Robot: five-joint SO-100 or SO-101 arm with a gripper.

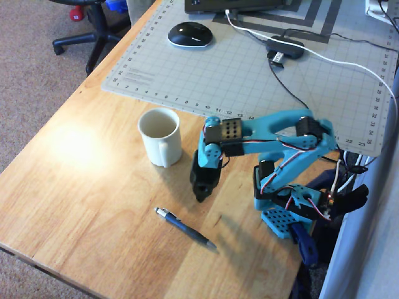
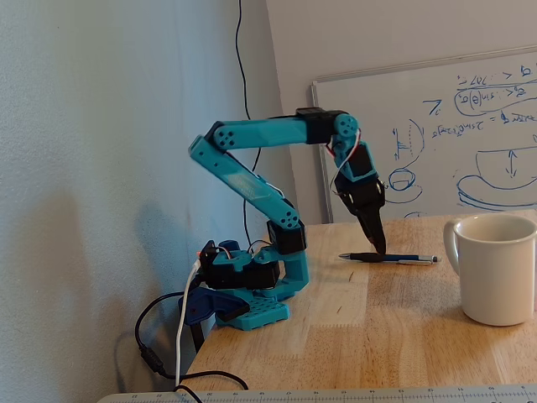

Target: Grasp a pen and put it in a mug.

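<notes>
Teal two-finger gripper [image 1: 200, 196] points straight down over the wooden table [image 1: 81, 205], tips off the surface. Jaws look pressed together or nearly so, nothing between them. Slim dark blue pen with silver end [image 1: 185, 228] lies flat on the wood, untouched, just nearer the camera than the tips in the overhead view, its middle slightly left of them. Its long axis runs diagonally there: silver end to the far left, dark tip to the near right. In the fixed view the pen [image 2: 390, 258] lies beyond the black fingers [image 2: 375, 235], so height above it is hard to judge. Cream-white ceramic mug with side handle [image 1: 160, 137] stands upright to the far left of the gripper in the overhead view, empty, well apart from the pen. Judgement: approach not finished; jaws must open, shift toward the near edge, and turn across the pen's diagonal before descending.
</notes>
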